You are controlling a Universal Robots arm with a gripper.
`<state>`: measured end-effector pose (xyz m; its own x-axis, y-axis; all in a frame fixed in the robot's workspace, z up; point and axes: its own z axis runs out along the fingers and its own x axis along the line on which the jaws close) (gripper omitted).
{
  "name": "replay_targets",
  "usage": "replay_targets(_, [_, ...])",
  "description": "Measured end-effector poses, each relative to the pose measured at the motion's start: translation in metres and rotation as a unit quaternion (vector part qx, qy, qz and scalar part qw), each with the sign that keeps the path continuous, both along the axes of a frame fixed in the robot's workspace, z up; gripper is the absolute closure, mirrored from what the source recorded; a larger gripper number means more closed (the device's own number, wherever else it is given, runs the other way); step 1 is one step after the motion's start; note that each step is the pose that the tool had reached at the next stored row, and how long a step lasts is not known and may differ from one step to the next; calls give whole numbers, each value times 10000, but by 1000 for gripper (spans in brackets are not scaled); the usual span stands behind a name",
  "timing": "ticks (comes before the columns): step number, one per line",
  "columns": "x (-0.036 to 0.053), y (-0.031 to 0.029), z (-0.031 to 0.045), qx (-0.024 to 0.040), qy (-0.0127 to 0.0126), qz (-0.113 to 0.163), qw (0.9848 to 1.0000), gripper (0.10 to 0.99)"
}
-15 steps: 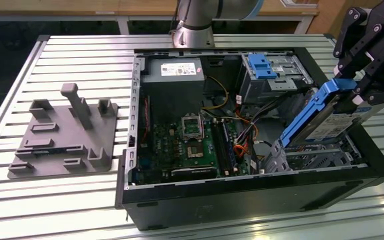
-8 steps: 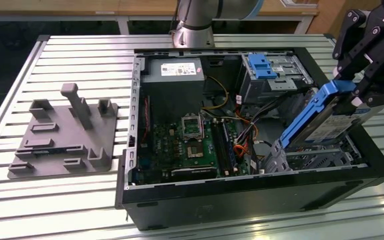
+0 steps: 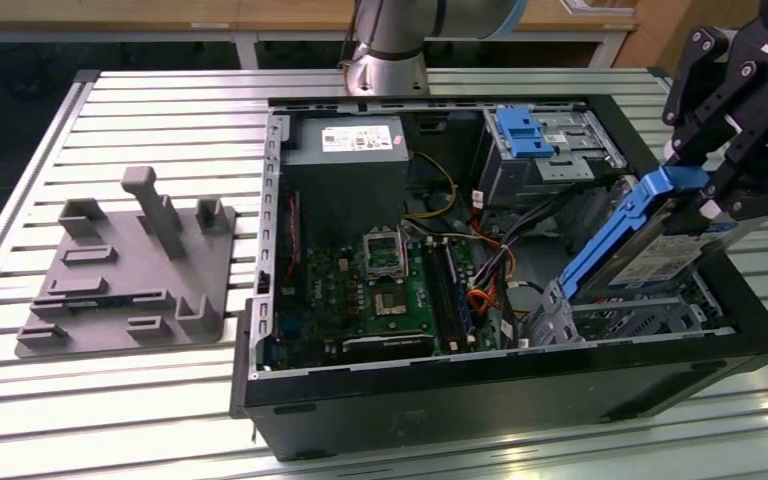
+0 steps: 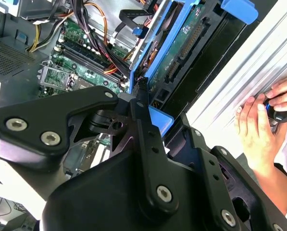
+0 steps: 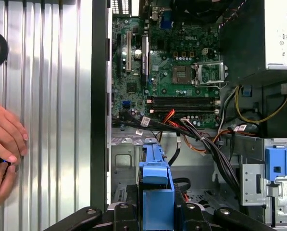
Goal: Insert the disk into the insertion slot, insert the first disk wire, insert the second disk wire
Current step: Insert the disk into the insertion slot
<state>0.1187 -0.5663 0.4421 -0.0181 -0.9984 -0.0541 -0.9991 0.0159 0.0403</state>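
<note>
My gripper (image 3: 700, 205) is shut on the disk (image 3: 651, 255), a silver drive in a bright blue carrier. I hold it tilted, with its low end down inside the open computer case, at the exterior view's right. Under that low end lies the insertion slot (image 3: 638, 318), a bay of silvery perforated metal by the case's near right corner. In the first wrist view the blue carrier (image 5: 155, 185) stands between my fingers (image 5: 121, 214) above the slot's metal floor (image 5: 126, 161). The second wrist view has the disk's underside (image 4: 184, 45) past my finger (image 4: 145, 125). Loose black, red and orange wires (image 3: 491, 268) lie beside the slot.
A grey cage with a blue clip (image 3: 538, 135) stands at the case's far right, a power supply (image 3: 344, 140) at its far left, and the motherboard (image 3: 384, 290) covers the floor. A grey fixture plate (image 3: 131, 270) lies left of the case. A person's hands (image 5: 4, 144) rest on the table.
</note>
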Motion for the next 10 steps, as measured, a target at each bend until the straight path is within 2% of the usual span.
replay_targets(10, [0, -2, -84, -7, 0, 0, 10000, 722])
